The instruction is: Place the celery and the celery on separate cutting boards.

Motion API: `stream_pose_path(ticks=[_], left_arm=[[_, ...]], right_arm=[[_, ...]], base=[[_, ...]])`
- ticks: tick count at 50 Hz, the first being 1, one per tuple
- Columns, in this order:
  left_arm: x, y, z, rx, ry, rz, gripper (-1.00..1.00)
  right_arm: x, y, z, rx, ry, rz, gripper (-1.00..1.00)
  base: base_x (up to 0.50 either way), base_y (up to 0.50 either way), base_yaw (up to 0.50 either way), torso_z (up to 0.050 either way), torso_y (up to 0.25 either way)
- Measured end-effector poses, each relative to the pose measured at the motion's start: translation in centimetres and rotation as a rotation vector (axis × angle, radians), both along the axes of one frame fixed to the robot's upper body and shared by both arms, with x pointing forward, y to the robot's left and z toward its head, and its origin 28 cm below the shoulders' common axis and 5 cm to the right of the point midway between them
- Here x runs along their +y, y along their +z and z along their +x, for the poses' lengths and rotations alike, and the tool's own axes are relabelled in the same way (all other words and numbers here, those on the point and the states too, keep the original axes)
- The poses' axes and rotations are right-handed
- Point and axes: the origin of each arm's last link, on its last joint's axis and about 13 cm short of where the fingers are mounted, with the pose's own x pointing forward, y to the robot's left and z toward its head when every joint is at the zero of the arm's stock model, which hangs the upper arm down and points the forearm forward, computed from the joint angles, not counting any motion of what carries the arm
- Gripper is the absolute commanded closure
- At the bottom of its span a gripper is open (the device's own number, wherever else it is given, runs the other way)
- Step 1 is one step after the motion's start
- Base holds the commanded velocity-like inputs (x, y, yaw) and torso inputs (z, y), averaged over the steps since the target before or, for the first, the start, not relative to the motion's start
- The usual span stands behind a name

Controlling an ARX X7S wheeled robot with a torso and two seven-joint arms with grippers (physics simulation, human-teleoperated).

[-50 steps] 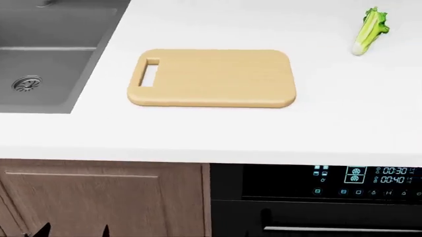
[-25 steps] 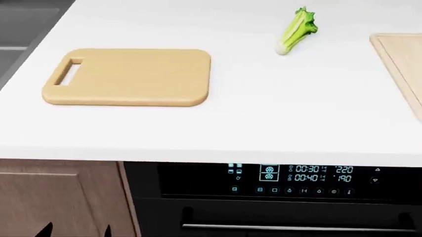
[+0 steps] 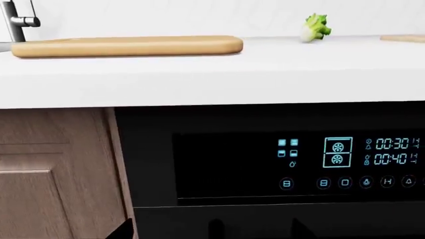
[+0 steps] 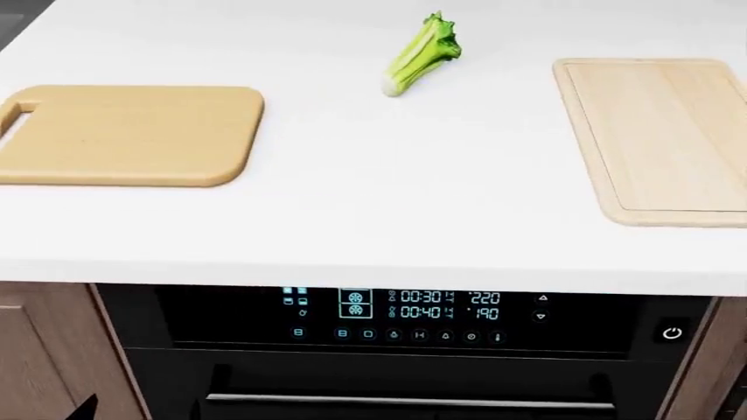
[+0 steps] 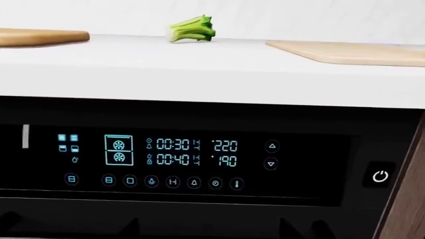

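Observation:
One celery [image 4: 421, 54] lies on the white counter between the two boards, touching neither. It also shows in the left wrist view [image 3: 315, 27] and the right wrist view [image 5: 191, 29]. The tan cutting board [image 4: 135, 133] with the slot handle lies at the left. The paler grooved cutting board [image 4: 659, 131] lies at the right. Both boards are bare. The other celery is out of view. My left gripper [image 3: 214, 234] and right gripper [image 5: 208, 233] hang low in front of the oven, below counter height, both open and empty.
A black oven with a lit control panel [image 4: 397, 311] sits under the counter's front edge [image 4: 373, 276]. A wooden cabinet door [image 3: 53, 174] is to its left. A faucet [image 3: 17, 20] stands beyond the tan board.
The whole view has shifted to the right along the counter. The sink has left the head view and the paler board has come into it. The celery and boards have not moved on the counter.

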Motion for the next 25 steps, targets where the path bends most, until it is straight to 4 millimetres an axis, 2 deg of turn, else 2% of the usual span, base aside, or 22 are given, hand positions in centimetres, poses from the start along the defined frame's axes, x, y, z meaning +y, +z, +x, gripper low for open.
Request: stream_pose_path(ticks=[15,25], left_arm=[[0.17,-0.02,-0.03,-0.011,0.001,0.008,-1.00],[0.36,0.08,-0.24,-0.039,-0.013,0.021,-1.00]], right_arm=[[0.16,0.07,0.01,0.003,0.007,-0.009,-1.00],[0.20,0.13,0.05,0.002,0.009,-0.021,-1.00]], base=[[0.00,0.00,0.00,0.000,0.000],[0.00,0.00,0.00,0.048,0.000]])
